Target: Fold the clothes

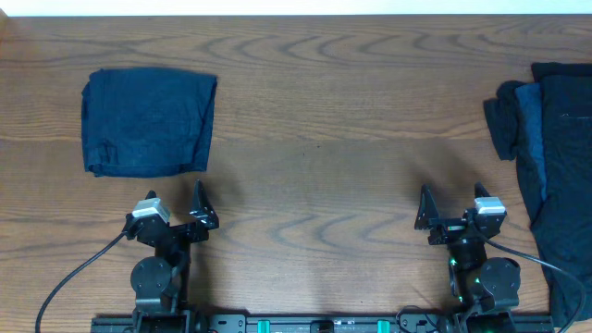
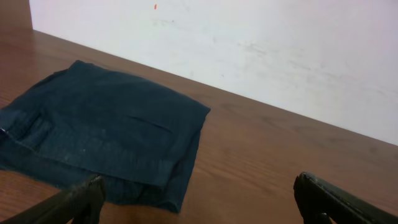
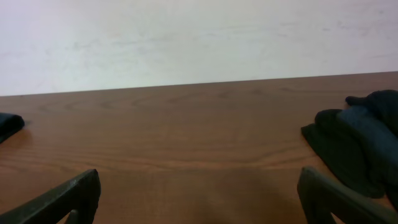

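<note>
The table [image 1: 314,139] is brown wood with a strong grain, and it fills almost the whole overhead view. Behind its far edge stands a plain white wall [image 2: 249,37], which only the two wrist views show properly; from above it is only a thin pale strip.

At the far left of the table lies a folded garment [image 1: 148,120], dark navy, a nearly flat rectangle with soft corners. Its long axis runs left to right, parallel to the far edge of the table. The left wrist view shows what the overhead view does not: the cloth lies in several layers, with a fold line across the top.

The left gripper [image 1: 176,196] is just in front of the folded garment, on the robot's side, not touching it. Its jaws stand wide apart and hold nothing.

The right gripper [image 1: 453,196] is well to the right of the folded garment, over bare wood, also with the jaws wide apart and empty.

Farthest from the folded garment, at the right edge of the table, lies a heap of clothes [image 1: 555,139], black and navy and rumpled. Its long axis runs from the far edge toward the robot. The right wrist view shows only its far end.
</note>
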